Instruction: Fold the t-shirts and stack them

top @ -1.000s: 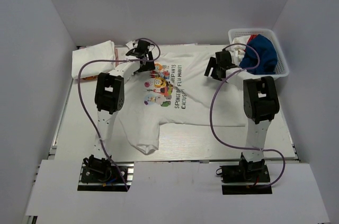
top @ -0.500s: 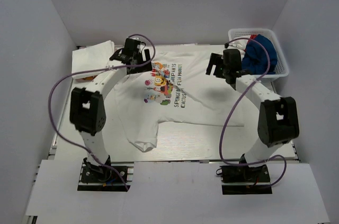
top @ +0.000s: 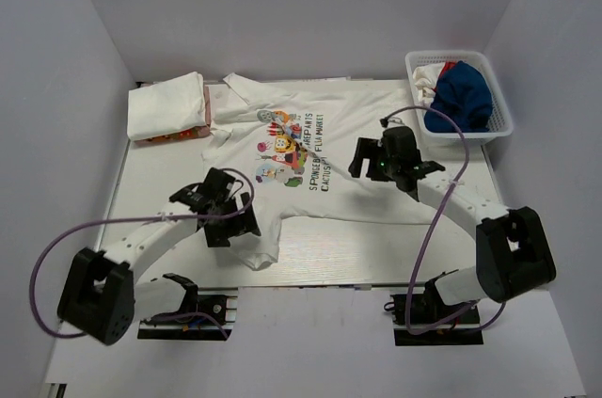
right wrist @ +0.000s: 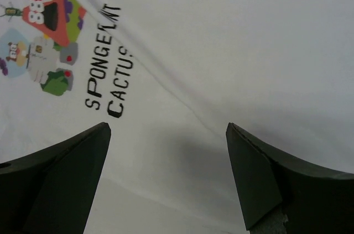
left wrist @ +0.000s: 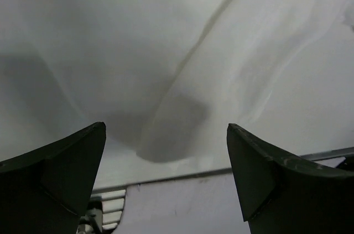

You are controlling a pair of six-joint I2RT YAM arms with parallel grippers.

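Over the table [top: 376,247], both end effectors [top: 246,221] [top: 363,159] drew nearer.

A white table [top: 150,182] fills the bottom of a three-sided booth; its top is pale and finely ribbed, with a metal rail [top: 108,210] along its left edge; a plain white back wall [top: 301,12] rises behind it, meeting a left wall [top: 56,87] and a right wall [top: 564,87] that spread outward toward the near side; a flat white board [top: 310,342] covers the near edge; the light is even and cool, throwing only soft grey shadows on the tabletop.
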